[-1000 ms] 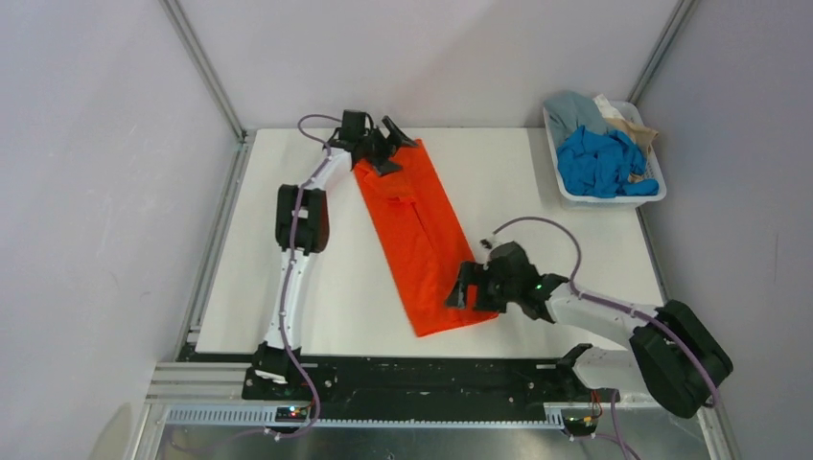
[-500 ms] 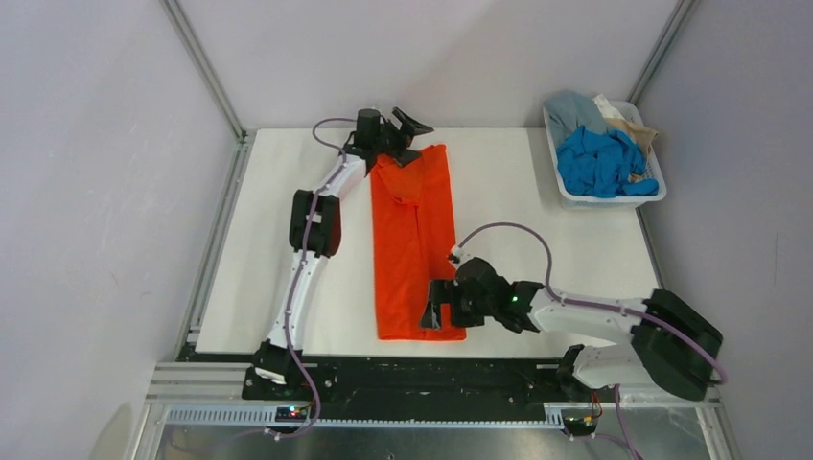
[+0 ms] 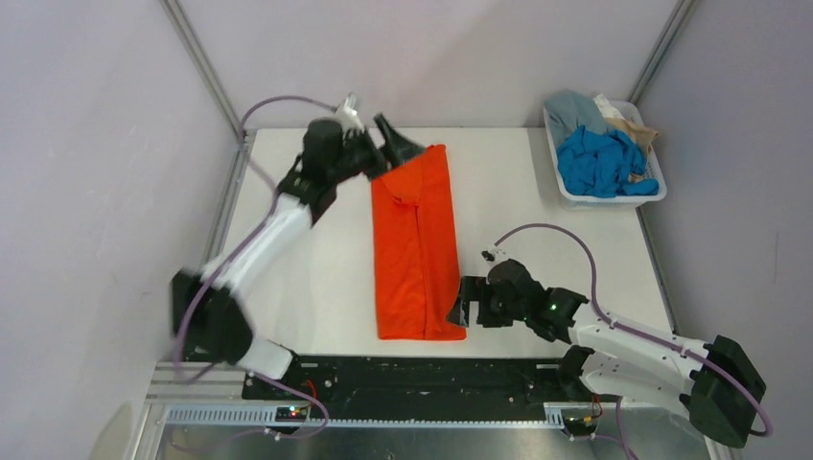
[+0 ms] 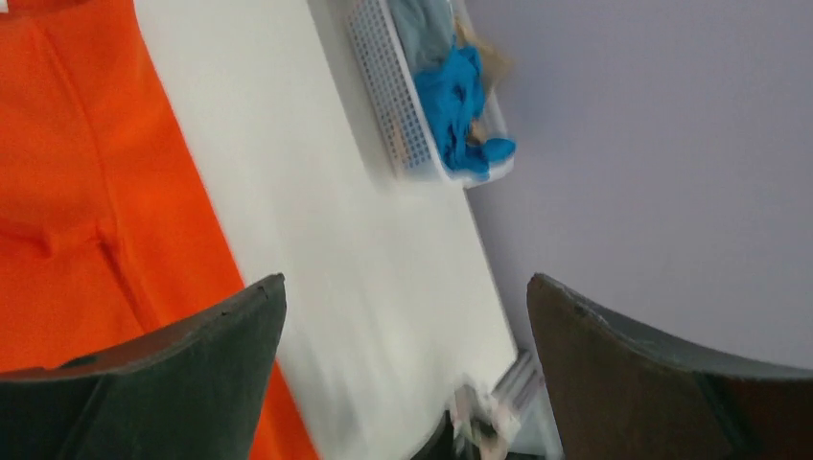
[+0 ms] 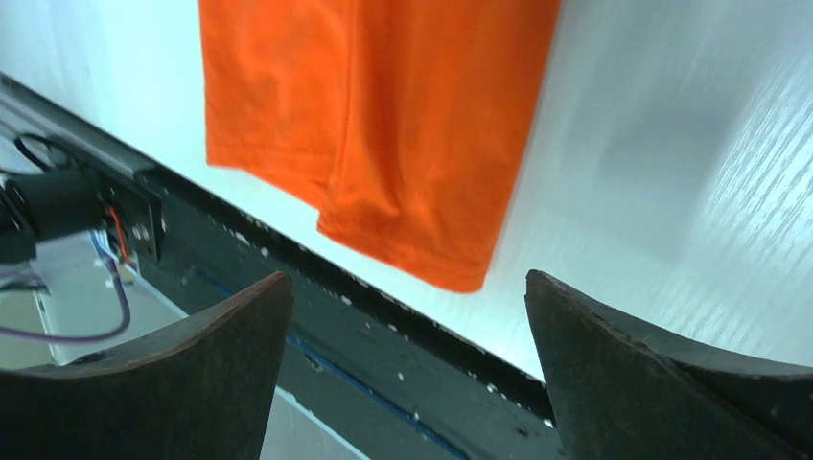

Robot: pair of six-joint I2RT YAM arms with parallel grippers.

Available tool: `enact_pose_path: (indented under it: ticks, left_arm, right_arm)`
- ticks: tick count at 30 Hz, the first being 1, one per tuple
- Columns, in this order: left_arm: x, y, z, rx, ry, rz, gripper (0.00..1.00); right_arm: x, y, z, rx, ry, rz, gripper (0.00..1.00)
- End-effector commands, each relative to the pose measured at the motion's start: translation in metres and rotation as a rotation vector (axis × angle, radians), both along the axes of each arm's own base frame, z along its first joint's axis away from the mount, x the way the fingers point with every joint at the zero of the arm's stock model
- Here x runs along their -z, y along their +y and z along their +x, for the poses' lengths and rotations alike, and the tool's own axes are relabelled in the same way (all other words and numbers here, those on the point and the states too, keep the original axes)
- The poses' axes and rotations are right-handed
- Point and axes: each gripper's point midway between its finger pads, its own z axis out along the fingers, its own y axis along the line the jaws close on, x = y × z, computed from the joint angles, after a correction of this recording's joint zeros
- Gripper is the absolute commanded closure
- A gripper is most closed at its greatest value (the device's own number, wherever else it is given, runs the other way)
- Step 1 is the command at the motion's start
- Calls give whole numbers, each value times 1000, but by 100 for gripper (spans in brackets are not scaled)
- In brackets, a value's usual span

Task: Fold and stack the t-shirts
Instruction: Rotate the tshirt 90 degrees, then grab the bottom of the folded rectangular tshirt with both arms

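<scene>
Mid-table, orange t-shirt (image 3: 414, 244) now lies squared, no longer diagonal, folded in long strip; left gripper (image 3: 393, 151) at far end, right gripper (image 3: 461, 305) beside near hem, both released, jaws apart (other shirts (image 3: 599, 158) wait in basket (image 3: 614, 198)). Crosswise fold likely next.

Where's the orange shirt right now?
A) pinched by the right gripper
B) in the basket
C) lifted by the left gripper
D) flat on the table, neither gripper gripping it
D: the orange shirt lies flat on the table, and the wrist views show the left gripper and right gripper open with nothing between their fingers.
</scene>
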Motion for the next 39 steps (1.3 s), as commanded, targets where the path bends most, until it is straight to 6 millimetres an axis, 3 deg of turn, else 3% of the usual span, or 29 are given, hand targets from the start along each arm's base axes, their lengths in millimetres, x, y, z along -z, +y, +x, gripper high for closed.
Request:
enact_pose_path:
  ticks: [1,2,3,4,6,10,14,19,22,27,29,32,34,39]
  left_arm:
    - [102,31,-91,-87,67,308,0]
    - [129,40,-120,-81,117,335,0]
    - [139,34,-142,-69,154,328,0]
    - [158,43,-166,-63,182,341,0]
    - [178,44,-205,-38,191,370,0]
    - [209,62,-254,-11,276,412,0]
    - [241,75,-286,5,372,434,3]
    - [269,83,-301,-2,459,485,21]
    - [270,78,-303,24,468,500,34]
    - [280,73,-303,45,494,541,47]
    - [284,70,-305,61,510,543,58]
    - [288,68,-308,75,532,545,86]
    - [287,68,-308,76,531,541,98]
    - [267,59,-301,98,457,495,100]
  right_arm:
    - [5,-1,-25,-103,49,26,6]
    - [6,-1,-29,-115,60,27,6]
    - [9,-2,-30,-119,72,19,6]
    - [12,-1,-32,-126,81,15,7]
    - [18,-1,-35,-127,98,4,9]
    - [29,5,-36,-120,125,7,14]
    - [44,3,-31,-46,158,-27,27]
    - [60,2,-33,0,185,-56,42]
    - [66,-1,-34,19,197,-63,45]
    - [71,-3,-29,56,186,-78,51]
    - [73,-3,-29,58,188,-85,56]
    - [77,-3,-29,55,193,-89,64]
    - [77,-1,-29,44,192,-85,78]
    - [58,14,-23,13,145,-3,98]
